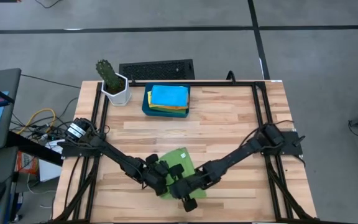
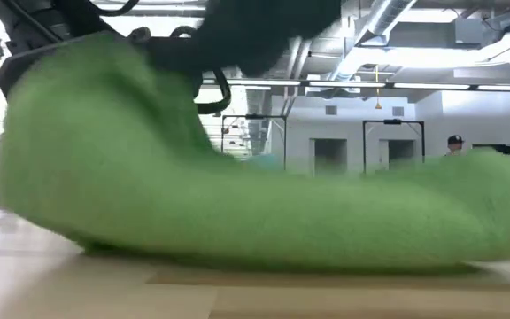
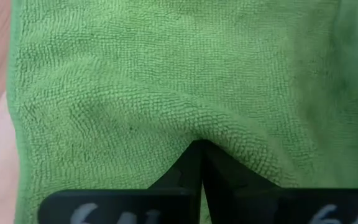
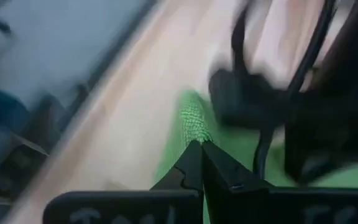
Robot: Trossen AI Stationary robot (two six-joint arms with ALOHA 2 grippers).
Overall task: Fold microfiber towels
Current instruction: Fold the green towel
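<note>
**Currently: both grippers pinched on one green towel at the lower centre of the table**

Presently the green towel (image 1: 180,163) lies at the lower middle of the high view, on the wooden table (image 1: 229,118). The left gripper (image 1: 157,176) sits at its lower left edge and the right gripper (image 1: 182,186) at its lower edge, just beside each other. In the left wrist view the left gripper (image 3: 201,149) has its fingers pressed together with a fold of green towel (image 3: 166,81) pinched between the tips. The right gripper (image 4: 201,149) likewise shows fingers together, nipping the towel's edge (image 4: 194,124).

The other folded towels (image 1: 168,98), sky-blue on top with yellow and orange edges showing beneath, rest in the dark teal tray (image 1: 146,106) at the upper centre, beside a potted cactus (image 1: 112,79).

Risks, as judged:
- Both pinches are on very little cloth; a quick lift could pull an edge free
- The two grippers work nearly touching; a crossed path could bring them together
- Uneven travel between the arms would skew the fold

Differences between views:
- Only the high view shows the tray, the stack and both arms' positions
- Only the low view shows the green towel (image 2: 237,204) raised in a hump at frame left and trailing low to the right
- Only the wrist views confirm the grip at each fingertip; the right wrist view also catches the other arm's dark body close by
</note>
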